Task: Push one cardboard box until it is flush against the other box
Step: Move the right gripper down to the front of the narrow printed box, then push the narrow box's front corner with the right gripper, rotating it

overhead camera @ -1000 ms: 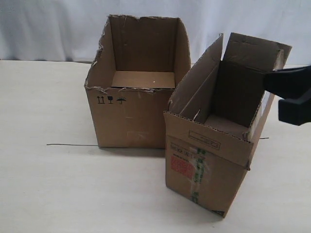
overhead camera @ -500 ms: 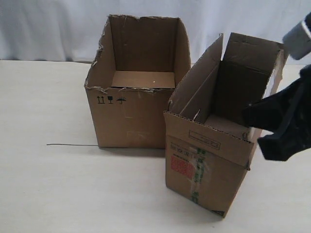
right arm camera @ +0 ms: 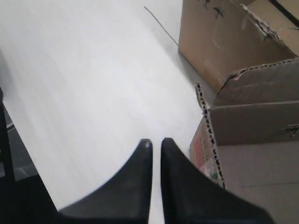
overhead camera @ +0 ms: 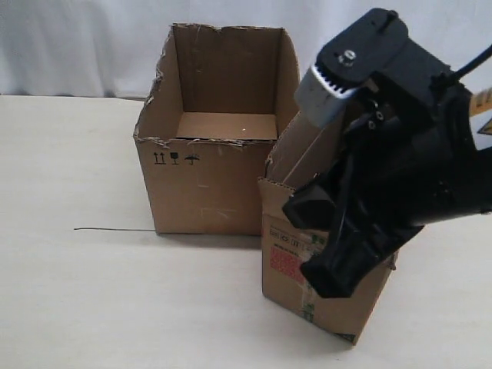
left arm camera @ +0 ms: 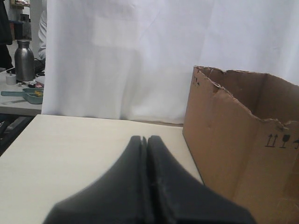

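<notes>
The narrow cardboard box [overhead camera: 288,265] with a red label and green-printed tape stands front right, turned at an angle. The other box [overhead camera: 204,184], wider, with a torn rim and black symbols, stands behind it to the left. A strip of shadowed table separates them in the right wrist view. My right gripper [overhead camera: 311,238] hangs over the narrow box's front top edge and hides most of it. Its fingers are nearly together, with only a thin slit and nothing between them [right arm camera: 153,141], beside the narrow box [right arm camera: 252,158]. My left gripper [left arm camera: 144,138] is shut and empty, beside the wider box [left arm camera: 233,140].
A thin dark wire [overhead camera: 115,229] lies on the pale table to the left of the wider box. A white curtain [overhead camera: 77,46] backs the table. Beyond the table's edge, the left wrist view shows a metal bottle [left arm camera: 24,60].
My right arm has swung in from the right edge and now hangs low over the narrow box's front. Neither box has visibly moved.
</notes>
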{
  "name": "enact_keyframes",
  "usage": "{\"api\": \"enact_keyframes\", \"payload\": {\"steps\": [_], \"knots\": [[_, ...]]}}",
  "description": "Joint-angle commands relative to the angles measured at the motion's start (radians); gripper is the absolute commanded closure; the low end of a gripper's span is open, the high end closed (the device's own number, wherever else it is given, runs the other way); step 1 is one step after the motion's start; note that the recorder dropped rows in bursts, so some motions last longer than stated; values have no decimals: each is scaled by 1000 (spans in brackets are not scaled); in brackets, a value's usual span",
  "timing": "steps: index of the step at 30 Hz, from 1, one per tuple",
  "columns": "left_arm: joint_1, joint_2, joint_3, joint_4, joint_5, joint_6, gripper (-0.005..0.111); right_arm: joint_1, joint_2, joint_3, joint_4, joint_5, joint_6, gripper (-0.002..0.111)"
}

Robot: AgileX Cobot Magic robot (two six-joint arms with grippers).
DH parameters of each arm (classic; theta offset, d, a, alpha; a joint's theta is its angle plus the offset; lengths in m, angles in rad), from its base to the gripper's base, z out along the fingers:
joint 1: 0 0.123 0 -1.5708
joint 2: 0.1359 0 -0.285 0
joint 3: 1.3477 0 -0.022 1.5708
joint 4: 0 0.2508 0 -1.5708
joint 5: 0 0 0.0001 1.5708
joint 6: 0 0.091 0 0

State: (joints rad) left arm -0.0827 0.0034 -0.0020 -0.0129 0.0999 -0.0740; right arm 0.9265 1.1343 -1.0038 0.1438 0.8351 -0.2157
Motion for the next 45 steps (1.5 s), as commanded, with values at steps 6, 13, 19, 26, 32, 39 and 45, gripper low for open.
{"api": "enact_keyframes", "payload": {"steps": [6, 13, 19, 26, 32, 39, 45], "knots": [[-6, -3, 2, 3, -2, -6, 107, 6, 46, -51, -84, 298, 40, 103], [-6, -3, 2, 3, -2, -6, 107, 17, -6, -77, -101, 328, 71, 103], [-6, -3, 2, 3, -2, -6, 107, 232, 5, -10, -248, 321, 209, 103], [-6, -3, 2, 3, -2, -6, 107, 429, 79, 42, -447, 321, 402, 103], [-6, -3, 2, 3, -2, -6, 107, 438, 160, 88, -510, 265, 461, 103], [-6, -3, 2, 3, -4, -6, 107, 438, 226, 117, -579, 203, 515, 103], [-6, -3, 2, 3, -4, -6, 107, 438, 290, 149, -742, 225, 604, 103]]}}
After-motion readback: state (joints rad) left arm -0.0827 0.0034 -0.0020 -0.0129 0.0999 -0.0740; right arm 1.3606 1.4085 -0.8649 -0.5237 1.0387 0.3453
